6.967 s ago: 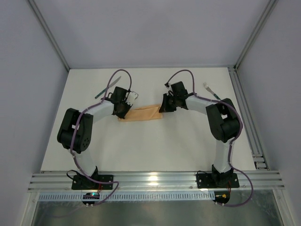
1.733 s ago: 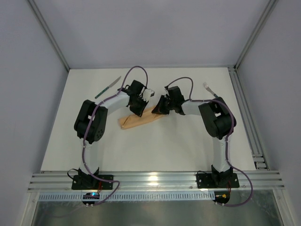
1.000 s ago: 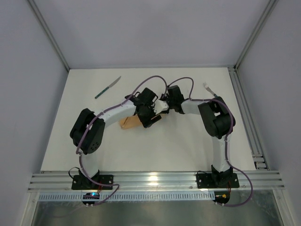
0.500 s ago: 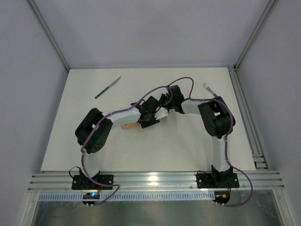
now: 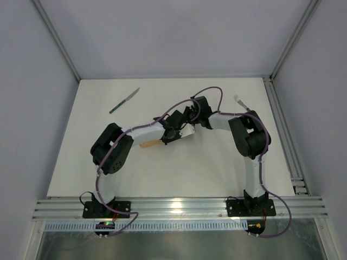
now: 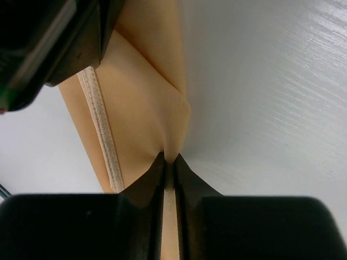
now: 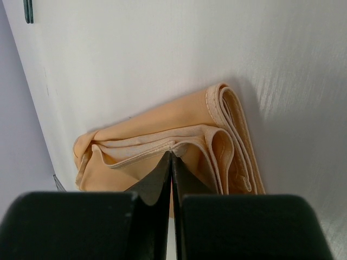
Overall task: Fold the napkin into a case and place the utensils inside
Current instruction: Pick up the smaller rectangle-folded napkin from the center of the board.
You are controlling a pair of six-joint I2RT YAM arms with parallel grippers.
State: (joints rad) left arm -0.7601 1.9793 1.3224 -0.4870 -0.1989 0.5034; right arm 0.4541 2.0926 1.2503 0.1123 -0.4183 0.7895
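Observation:
The peach-orange napkin [image 7: 157,135] lies mid-table, folded into a narrow, layered case shape. In the top view only its left end [image 5: 148,144] shows from under the arms. My left gripper [image 6: 169,162] is shut on a pinched fold of the cloth. My right gripper [image 7: 172,156] is shut on a hemmed edge at the bundle's other end. Both grippers meet over the napkin, left [image 5: 174,135] and right [image 5: 187,120]. The green-handled knife [image 5: 124,101] lies far left. The fork [image 5: 242,104] lies far right, beside the right arm.
The right gripper's black body [image 6: 43,43] fills the upper left of the left wrist view, close to my left fingers. A metal rail [image 5: 282,130] runs along the table's right edge. Grey walls enclose the white table [image 5: 179,173].
My left arm has swung right along the napkin to the right gripper, and its jaws have closed on the cloth. The napkin is now mostly covered. The right gripper stays shut.

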